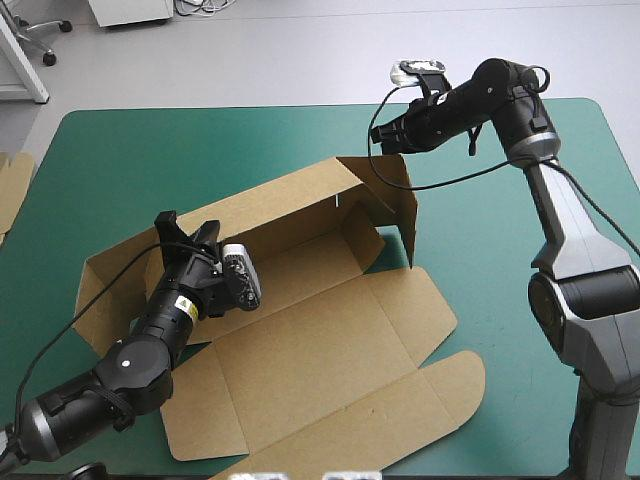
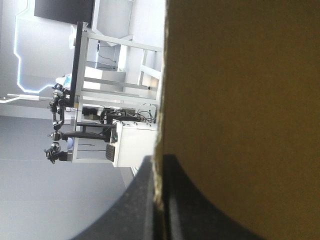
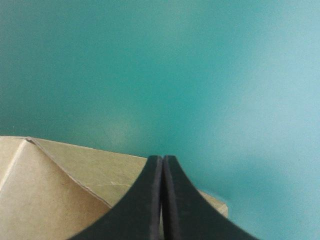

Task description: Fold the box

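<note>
Box [image 1: 330,330]: cut brown board, partly raised, lying mid-table and reaching toward the left and near edges.

Left gripper [image 1: 187,232]: its black fingers are clamped all but together on the board. In the left wrist view [image 2: 157,160] the sheet's edge runs up between them, and the brown face [image 2: 240,100] fills the space ahead on one side. From above, the grip sits at the left part of the box, where a wall stands up from the floor panel.

Right gripper [image 1: 385,140]: fingers pressed together into one pointed arch [image 3: 162,159]. It is at the top of the raised far-right corner. The right wrist view shows creased board [image 3: 50,200] under and beside the fingers, with the teal-green cover ahead. I cannot tell whether they touch the board.

Outward:
- The far long wall is up.
- The right end flap stands upright.
- The lid panel lies flat toward the near edge, with rounded tabs at the near right.
- The left end flap is splayed outward.

The teal-green cover [image 1: 150,150] is bare around the box. An edge of more board [image 1: 12,185] shows at the table's left edge.
</note>
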Robot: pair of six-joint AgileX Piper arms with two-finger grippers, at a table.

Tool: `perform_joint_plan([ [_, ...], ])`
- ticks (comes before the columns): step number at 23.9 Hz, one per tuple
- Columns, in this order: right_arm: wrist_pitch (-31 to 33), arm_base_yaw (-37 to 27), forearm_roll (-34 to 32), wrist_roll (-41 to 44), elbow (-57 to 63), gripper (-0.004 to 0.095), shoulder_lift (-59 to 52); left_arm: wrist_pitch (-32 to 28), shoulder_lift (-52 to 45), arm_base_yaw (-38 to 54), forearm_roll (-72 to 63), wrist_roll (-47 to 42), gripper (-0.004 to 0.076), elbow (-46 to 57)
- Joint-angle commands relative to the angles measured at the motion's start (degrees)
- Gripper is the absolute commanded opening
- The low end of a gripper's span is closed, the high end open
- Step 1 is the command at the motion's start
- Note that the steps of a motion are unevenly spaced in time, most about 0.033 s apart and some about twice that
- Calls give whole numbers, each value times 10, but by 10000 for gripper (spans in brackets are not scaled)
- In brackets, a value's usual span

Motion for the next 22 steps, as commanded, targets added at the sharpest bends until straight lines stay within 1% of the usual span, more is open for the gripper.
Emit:
perform_joint_plan([
  [1,2,-1,16,0,10,-28,-46,16,-8,-3,28,-13,-15,-20],
  [4,2,-1,32,-17,48,-28,-61,14,-8,-3,28,-13,-15,-20],
  [9,2,-1,49,-26,54,-27,-80,14,-8,-3,26,-16,-15,-20],
  [14,0,-1,49,-35,99,-27,-95,14,-8,-3,22,-16,-15,-20],
  [20,-17,-1,67,-52,145,-27,-116,14,-8,-3,22,-18,-15,-20],
  [22,-33,-1,80,-63,160,-27,-125,15,-8,-3,22,-18,-15,-20],
])
